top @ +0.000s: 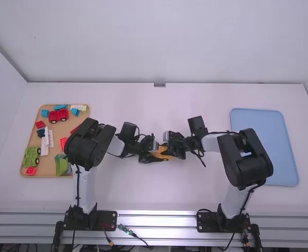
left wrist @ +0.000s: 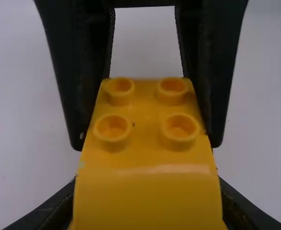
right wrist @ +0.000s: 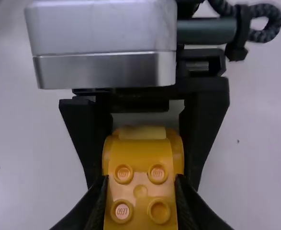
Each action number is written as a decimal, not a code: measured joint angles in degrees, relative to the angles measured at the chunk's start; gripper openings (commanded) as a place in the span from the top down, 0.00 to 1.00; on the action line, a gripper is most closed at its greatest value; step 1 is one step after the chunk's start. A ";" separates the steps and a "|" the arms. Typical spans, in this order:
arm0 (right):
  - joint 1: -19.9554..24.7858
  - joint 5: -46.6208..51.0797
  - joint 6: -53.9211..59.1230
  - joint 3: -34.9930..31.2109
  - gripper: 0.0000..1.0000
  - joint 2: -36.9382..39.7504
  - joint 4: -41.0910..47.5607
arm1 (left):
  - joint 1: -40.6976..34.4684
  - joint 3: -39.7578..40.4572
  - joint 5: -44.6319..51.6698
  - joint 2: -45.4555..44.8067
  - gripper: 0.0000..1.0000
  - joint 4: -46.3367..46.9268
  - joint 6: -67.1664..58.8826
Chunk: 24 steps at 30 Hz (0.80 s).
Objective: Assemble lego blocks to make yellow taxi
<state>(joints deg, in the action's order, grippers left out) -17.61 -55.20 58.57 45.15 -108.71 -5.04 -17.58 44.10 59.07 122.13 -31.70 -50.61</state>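
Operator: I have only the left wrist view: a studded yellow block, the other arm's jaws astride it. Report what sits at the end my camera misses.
Observer: In the right wrist view, a pale yellow piece shows at the yellow block's far end, between the left jaws.
Operator: Now locate the spare blocks.
Observer: The spare blocks, a red wheeled one among them, lie on a wooden tray at the table's left side.
Operator: And beyond the right arm?
Observer: A blue tray, partly hidden by that arm.
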 measured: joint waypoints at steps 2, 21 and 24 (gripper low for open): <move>0.07 0.33 -0.52 -0.22 1.00 0.28 -0.17 | 0.00 0.00 0.00 0.00 0.59 0.00 -0.02; -1.20 1.14 1.40 -1.31 1.00 1.16 -1.33 | 0.00 0.00 0.07 0.00 0.59 0.20 -0.22; -1.33 1.16 1.44 -1.31 1.00 1.16 -1.44 | 0.00 0.00 0.09 0.00 0.59 0.20 -0.26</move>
<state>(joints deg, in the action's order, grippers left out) -18.94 -54.04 60.01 43.83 -107.55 -6.48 -17.58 44.10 59.16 122.13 -31.51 -50.87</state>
